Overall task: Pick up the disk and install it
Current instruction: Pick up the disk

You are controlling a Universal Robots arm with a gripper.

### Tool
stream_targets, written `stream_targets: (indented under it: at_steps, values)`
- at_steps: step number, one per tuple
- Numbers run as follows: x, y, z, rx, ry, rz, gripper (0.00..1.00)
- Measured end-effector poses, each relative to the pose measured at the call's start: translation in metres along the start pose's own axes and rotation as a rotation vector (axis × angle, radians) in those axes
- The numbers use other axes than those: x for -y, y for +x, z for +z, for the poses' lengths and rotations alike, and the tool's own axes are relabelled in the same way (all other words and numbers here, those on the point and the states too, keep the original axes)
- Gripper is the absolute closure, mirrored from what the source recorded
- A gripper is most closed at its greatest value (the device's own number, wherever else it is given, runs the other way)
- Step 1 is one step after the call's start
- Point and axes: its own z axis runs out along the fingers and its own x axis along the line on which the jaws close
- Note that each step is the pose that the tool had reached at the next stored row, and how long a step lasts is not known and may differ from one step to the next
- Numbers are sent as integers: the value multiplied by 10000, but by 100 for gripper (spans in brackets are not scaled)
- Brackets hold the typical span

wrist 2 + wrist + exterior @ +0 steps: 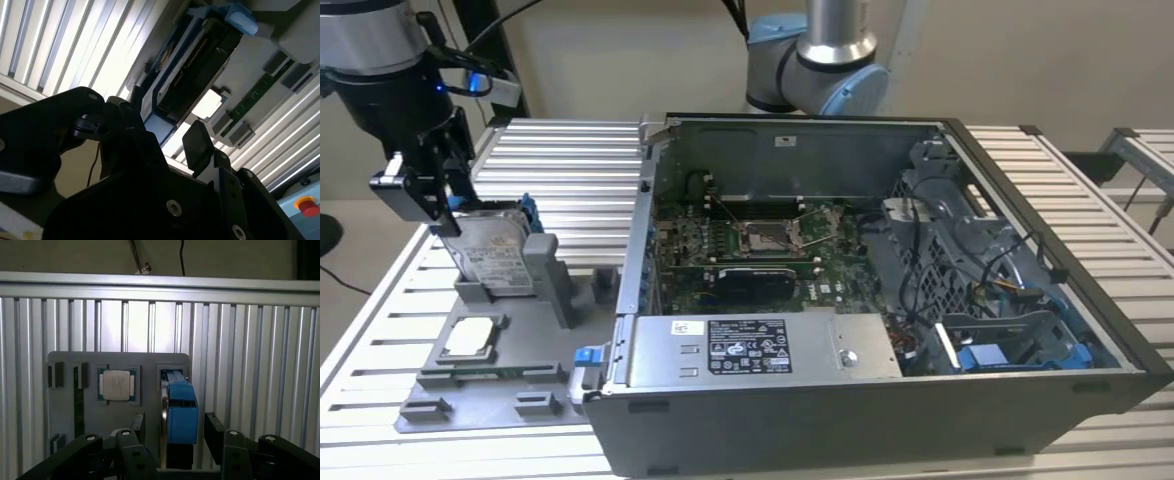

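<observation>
claw [440,205] at upright disk [500,255] | grey holder [520,345] | computer case [854,400] open

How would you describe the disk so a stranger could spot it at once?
Find the open computer case; on the exterior view's left of it lies a grey fixture tray. The disk stands on edge in that tray, a silver-grey slab in a blue frame, unlike the small square chip lying flat nearby.

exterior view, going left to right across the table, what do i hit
gripper → disk → large grey labelled box → blue bracket
</observation>
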Motion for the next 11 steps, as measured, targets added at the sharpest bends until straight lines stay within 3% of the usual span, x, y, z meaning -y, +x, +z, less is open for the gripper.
stream_targets:
  at_steps: [11]
  values:
    - [9, 1, 147, 1, -2, 61, 0]
